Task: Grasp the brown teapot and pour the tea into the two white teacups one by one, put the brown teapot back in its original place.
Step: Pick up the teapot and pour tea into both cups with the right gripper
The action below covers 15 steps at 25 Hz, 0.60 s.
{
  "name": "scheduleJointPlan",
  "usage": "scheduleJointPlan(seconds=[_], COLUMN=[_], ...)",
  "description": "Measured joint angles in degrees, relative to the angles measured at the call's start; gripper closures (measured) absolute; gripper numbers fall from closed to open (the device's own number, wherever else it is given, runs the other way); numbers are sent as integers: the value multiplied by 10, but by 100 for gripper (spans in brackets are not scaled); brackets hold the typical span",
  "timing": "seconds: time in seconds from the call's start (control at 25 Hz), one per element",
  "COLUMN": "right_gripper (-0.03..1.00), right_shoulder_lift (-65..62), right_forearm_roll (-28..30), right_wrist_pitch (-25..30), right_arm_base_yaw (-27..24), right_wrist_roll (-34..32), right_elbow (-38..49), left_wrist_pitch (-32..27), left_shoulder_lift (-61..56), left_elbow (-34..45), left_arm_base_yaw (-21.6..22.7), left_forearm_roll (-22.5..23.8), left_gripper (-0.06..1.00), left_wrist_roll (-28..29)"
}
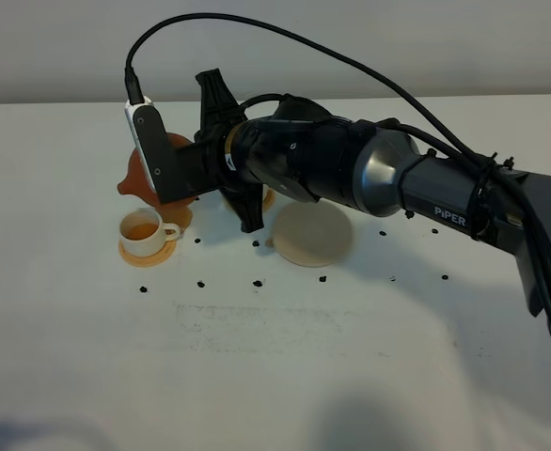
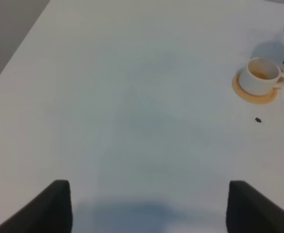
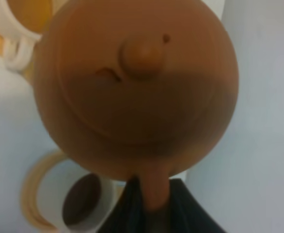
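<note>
On white tabletop (image 1: 285,376), scattered black specks (image 1: 258,282).

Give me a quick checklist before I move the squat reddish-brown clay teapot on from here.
1. Right gripper shut on the reddish-brown clay teapot by its loop handle: ok.
2. Knobbed lid seated: ok.
3. Small white teacup on the orange-tan coaster holds tea: ok.
4. Second white teacup filled: cannot tell, its inside is in shadow.
5. Round pale beige trivet bare for the return: ok.
6. Left gripper open, away from the cups: ok.
</note>
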<state>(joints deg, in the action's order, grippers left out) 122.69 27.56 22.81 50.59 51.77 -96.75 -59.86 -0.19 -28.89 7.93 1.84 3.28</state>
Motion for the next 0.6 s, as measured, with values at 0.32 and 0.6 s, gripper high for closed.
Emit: scheduleJointPlan(seconds=[0.32,0.6], right_gripper=[88,88], right_shoulder_lift=[8,20], right_forearm_roll=[138,157], right_wrist_pitch=[-2,-11], right_arm_base_yaw=[0,0], right_wrist_roll=[-95,-108], right_elbow=[0,0], left_wrist_pitch=[0,0], left_shoulder_lift=[0,0], left_elbow=[0,0], left_arm_base_yaw=[0,0], left_forearm_roll=[0,0], left_gripper=[28,28], left_wrist_roll=[0,0])
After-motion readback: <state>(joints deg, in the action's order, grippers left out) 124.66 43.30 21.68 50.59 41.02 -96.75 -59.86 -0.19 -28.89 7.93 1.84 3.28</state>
